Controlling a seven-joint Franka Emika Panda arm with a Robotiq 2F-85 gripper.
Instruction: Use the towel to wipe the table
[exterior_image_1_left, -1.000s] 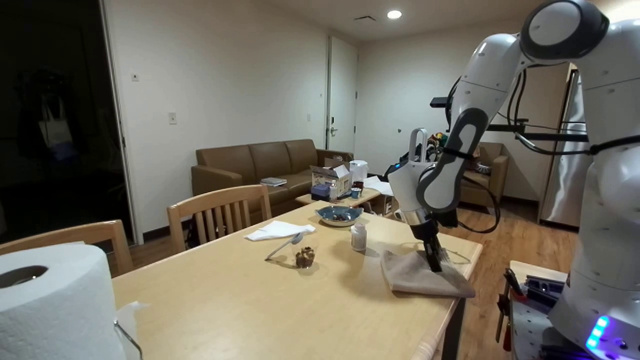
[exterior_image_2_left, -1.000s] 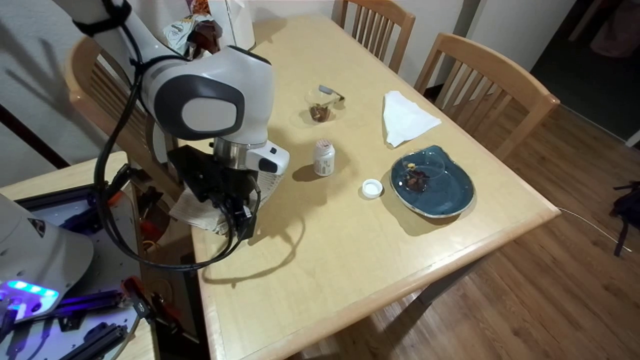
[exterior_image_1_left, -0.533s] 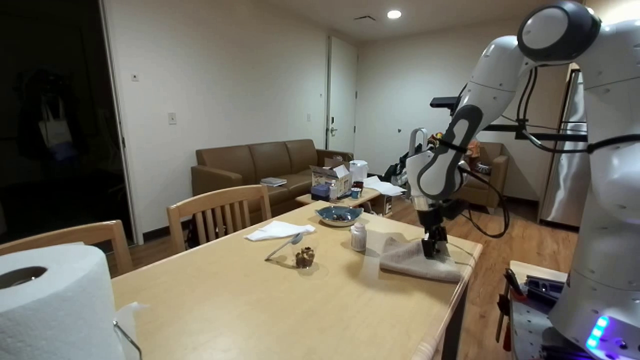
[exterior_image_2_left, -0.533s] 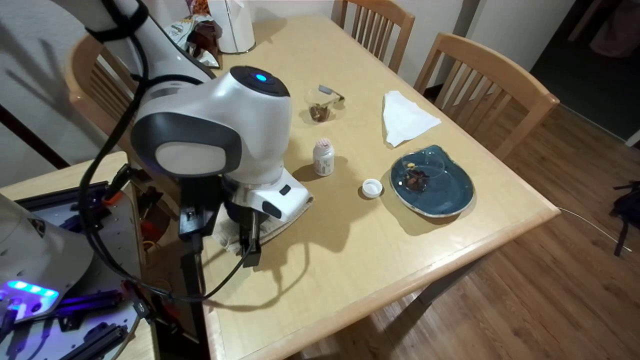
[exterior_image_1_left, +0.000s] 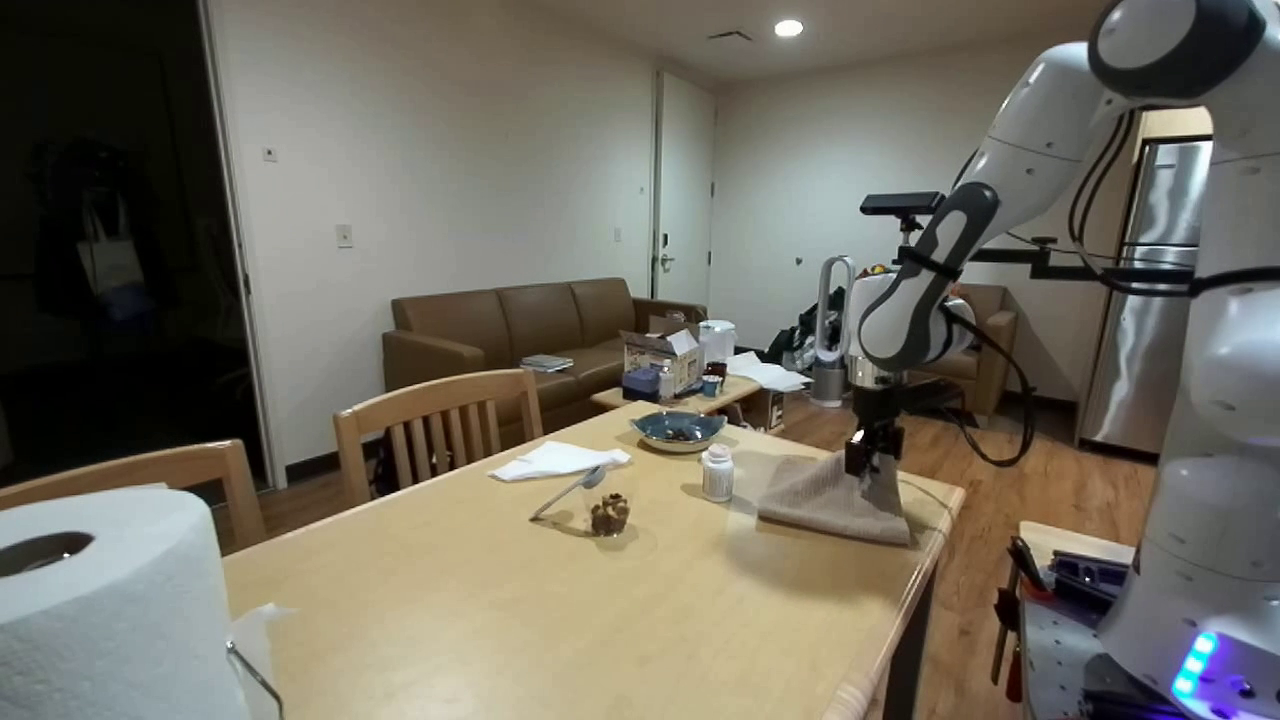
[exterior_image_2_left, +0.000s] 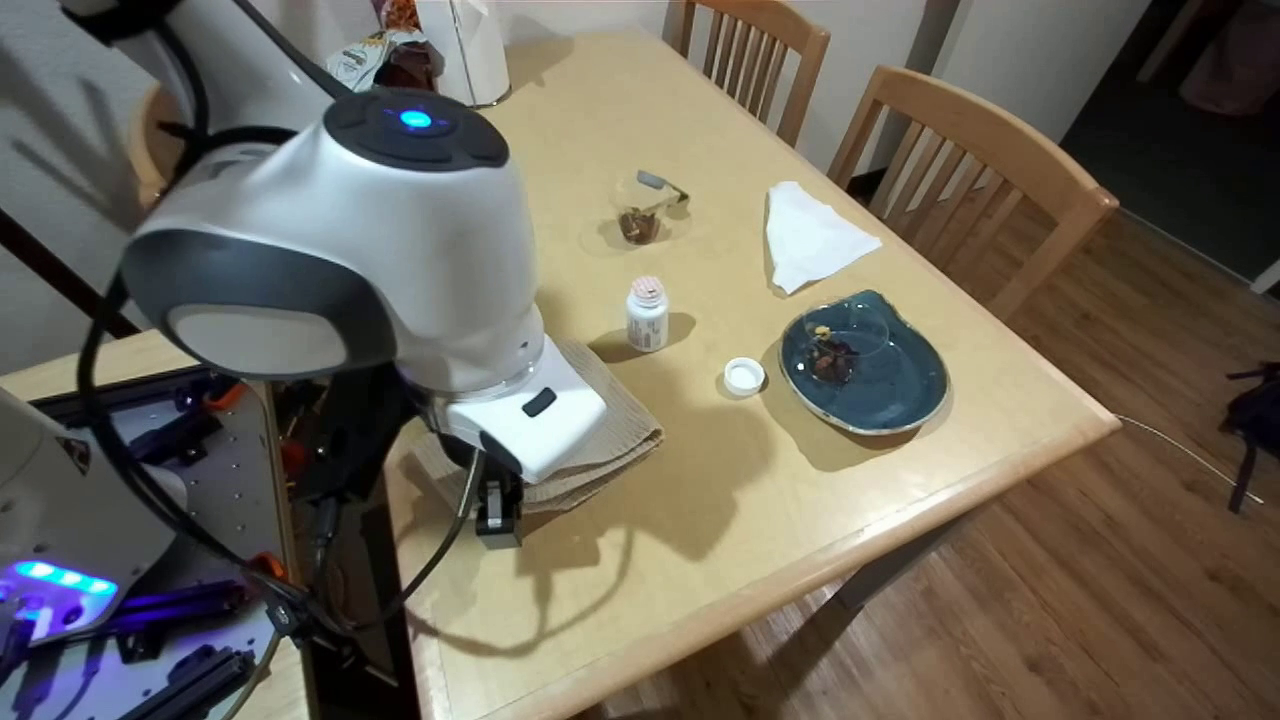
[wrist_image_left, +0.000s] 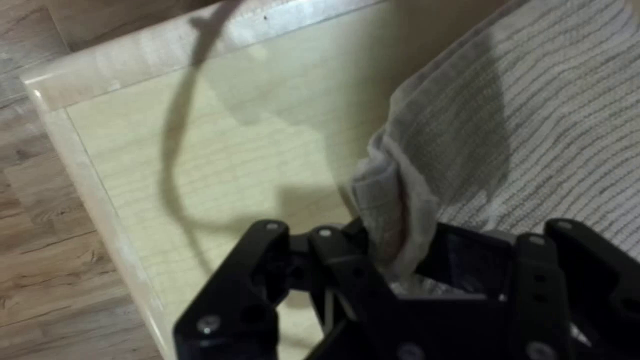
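In the wrist view, your gripper (wrist_image_left: 397, 240) comes in from the bottom of the frame, its fingers drawn together on a gathered fold of the towel (wrist_image_left: 540, 130) and parted only by the bunched cloth. From that pinch the towel spreads to the upper right, its ribs slanting the same way, and runs out of frame. To the left, a stretch of table (wrist_image_left: 130, 130) reaches a corner at upper left, with wooden floor (wrist_image_left: 50, 250) beyond its edges.

In an exterior view, you have the towel right of centre, drawn up to a peak at your fingers; its longest visible side runs left to right, dipping slightly, and ends near the table's right edge. An upright white bottle (exterior_image_1_left: 717, 475) stands near its left side. The table stretches to the lower left, where a paper roll (exterior_image_1_left: 110, 610) stands; a brown couch (exterior_image_1_left: 515, 325) sits beyond.

In an exterior view, the arm (exterior_image_2_left: 440, 260) covers part of the towel, left of centre; one corner points right, toward more table. The bottle stands above that corner, a white cap (exterior_image_2_left: 744, 377) and blue dish (exterior_image_2_left: 905, 385) farther right, wooden chairs (exterior_image_2_left: 1005, 145) at upper right.
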